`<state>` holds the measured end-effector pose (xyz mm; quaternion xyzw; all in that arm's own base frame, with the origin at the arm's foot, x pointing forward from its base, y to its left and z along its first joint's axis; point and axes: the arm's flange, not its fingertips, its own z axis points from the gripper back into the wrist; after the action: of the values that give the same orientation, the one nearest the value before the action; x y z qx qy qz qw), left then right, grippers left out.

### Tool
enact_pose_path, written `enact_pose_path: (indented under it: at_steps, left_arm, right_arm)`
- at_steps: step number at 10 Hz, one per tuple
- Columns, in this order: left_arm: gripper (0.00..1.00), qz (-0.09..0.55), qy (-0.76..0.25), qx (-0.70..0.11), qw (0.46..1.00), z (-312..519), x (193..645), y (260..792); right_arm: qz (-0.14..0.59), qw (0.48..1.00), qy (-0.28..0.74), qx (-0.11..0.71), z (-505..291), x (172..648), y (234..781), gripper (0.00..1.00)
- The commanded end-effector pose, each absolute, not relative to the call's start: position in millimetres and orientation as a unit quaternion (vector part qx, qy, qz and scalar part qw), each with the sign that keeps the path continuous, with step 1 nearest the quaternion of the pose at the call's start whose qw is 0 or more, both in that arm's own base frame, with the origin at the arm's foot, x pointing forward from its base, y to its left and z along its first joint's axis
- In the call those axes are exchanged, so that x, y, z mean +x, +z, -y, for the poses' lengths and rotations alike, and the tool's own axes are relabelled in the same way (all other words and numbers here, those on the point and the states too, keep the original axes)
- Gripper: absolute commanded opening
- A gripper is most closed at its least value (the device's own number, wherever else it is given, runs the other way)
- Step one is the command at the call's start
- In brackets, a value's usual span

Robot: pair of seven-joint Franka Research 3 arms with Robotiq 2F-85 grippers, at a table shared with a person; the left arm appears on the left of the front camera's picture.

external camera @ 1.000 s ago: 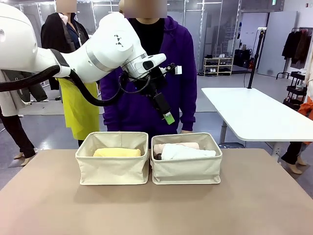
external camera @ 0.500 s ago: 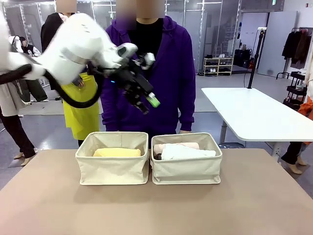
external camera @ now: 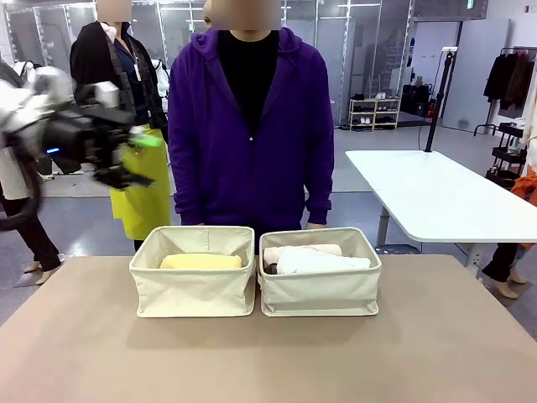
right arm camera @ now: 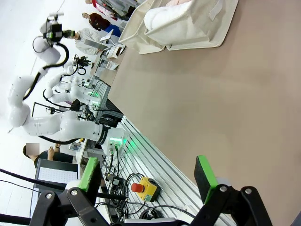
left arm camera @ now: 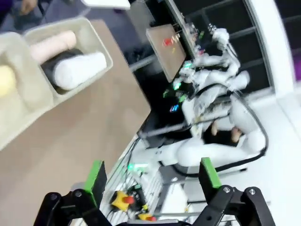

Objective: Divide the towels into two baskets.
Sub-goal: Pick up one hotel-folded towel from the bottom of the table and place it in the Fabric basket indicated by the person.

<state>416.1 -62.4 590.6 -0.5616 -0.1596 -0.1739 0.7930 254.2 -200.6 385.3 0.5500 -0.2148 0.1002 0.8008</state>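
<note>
Two cream fabric baskets stand side by side at the table's far middle. The left basket [external camera: 193, 294] holds a pale yellow towel [external camera: 201, 262]. In the right basket [external camera: 319, 294] lie a white towel [external camera: 323, 261], a cream towel [external camera: 319, 249] behind it and a dark grey towel [external camera: 270, 269] showing at its left end. My left gripper [external camera: 134, 159], blurred, hangs open and empty high at the left, well clear of the baskets. Its wrist view shows the open gripper [left arm camera: 153, 181], the white towel [left arm camera: 77, 70] and the cream towel [left arm camera: 51, 44]. My right gripper [right arm camera: 146, 174] is open and empty above the table's near edge.
A person in a purple hoodie [external camera: 252, 126] stands close behind the baskets. Bare brown tabletop [external camera: 268, 361] stretches in front of them. A red stop button [right arm camera: 136, 187] sits below the table's near edge. A white table [external camera: 436, 197] stands far right.
My left arm has swung from above the right basket up and away to the far left, its gripper open throughout. The towels and baskets have not moved.
</note>
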Motion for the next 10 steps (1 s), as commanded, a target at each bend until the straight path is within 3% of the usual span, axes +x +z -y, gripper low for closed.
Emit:
enact_pose_path:
  at_steps: [1,4,5,8,10]
  left_arm:
    - [1.0,0.243,-0.095,-0.581,0.771,-21,346,574]
    - [1.0,0.29,-0.017,-0.571,0.768,-109,288,533]
    - [1.0,0.293,0.011,-0.512,0.807,-133,279,526]
    - [1.0,0.318,0.007,-0.492,0.811,-138,290,526]
    - [1.0,0.309,0.026,-0.517,0.798,-152,269,520]
  right_arm:
    - [0.224,0.796,0.105,0.553,200,252,387,1.0]
    - [0.224,0.796,0.105,0.553,200,252,387,1.0]
    - [0.224,0.796,0.105,0.553,200,252,387,1.0]
    - [0.224,0.796,0.105,0.553,200,252,387,1.0]
    - [0.224,0.796,0.105,0.553,200,252,387,1.0]
